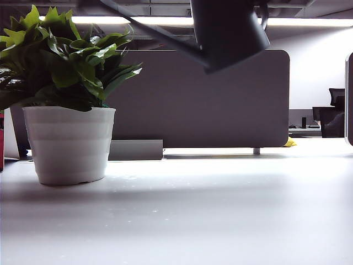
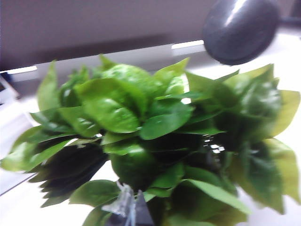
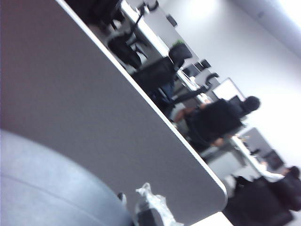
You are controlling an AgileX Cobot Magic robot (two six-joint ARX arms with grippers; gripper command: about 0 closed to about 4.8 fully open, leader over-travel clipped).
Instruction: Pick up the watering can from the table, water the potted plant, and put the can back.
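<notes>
The dark watering can [image 1: 229, 30] hangs in the air high over the white table [image 1: 220, 210], its thin spout running up and left toward the potted plant [image 1: 60, 55]. The bushy green plant stands in a white ribbed pot [image 1: 69, 144] at the left. In the right wrist view the can's rounded body [image 3: 47, 183] fills the corner beside my right gripper [image 3: 143, 207], which is shut on it. My left gripper [image 2: 129, 209] hovers just above the leaves [image 2: 141, 117], fingertips together and holding nothing. The spout's round head [image 2: 241, 29] shows beyond the plant. Neither gripper appears in the exterior view.
A dark grey partition panel [image 1: 209, 105] stands along the table's far edge, with a low grey block [image 1: 135, 149] at its foot behind the pot. A red object [image 1: 1, 141] sits at the left border. Office chairs and seated people [image 3: 216, 120] lie beyond the partition.
</notes>
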